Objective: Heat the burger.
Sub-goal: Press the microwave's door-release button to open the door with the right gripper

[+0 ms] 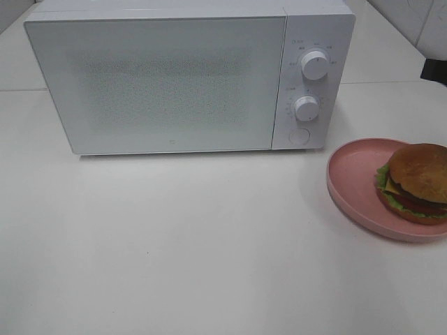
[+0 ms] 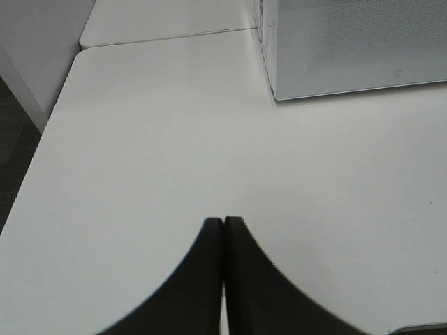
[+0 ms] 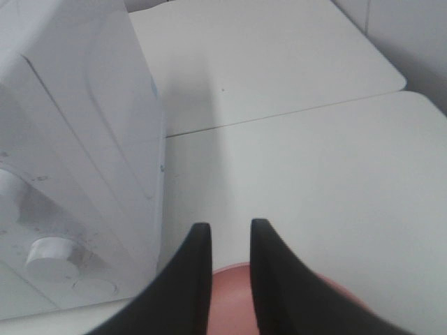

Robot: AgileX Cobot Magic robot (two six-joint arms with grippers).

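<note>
Burger [image 1: 418,183]: sits on plate [image 1: 349,174], just right of microwave [image 1: 160,84], door shut. Right gripper [image 3: 225,227]: fingers narrowly apart, gripping nothing, plate rim showing between them. Left gripper [image 2: 223,220]: fingers pressed together, empty, over table [image 2: 174,139].

The boxy white microwave [image 1: 188,80] has a smooth, matt casing that looks like plastic. Its door panel [image 1: 140,105] carries a fine dotted grain, and its round white knobs [image 1: 315,65] have a slight sheen. Beside the microwave, the round pink plate [image 1: 347,174] is matt and faintly speckled, and the brown bun of the small round burger [image 1: 417,167] is glossy. The flat white surface [image 1: 174,244] is smooth and softly shiny. The black left tool [image 2: 223,225] and right tool [image 3: 225,230] look matt.
</note>
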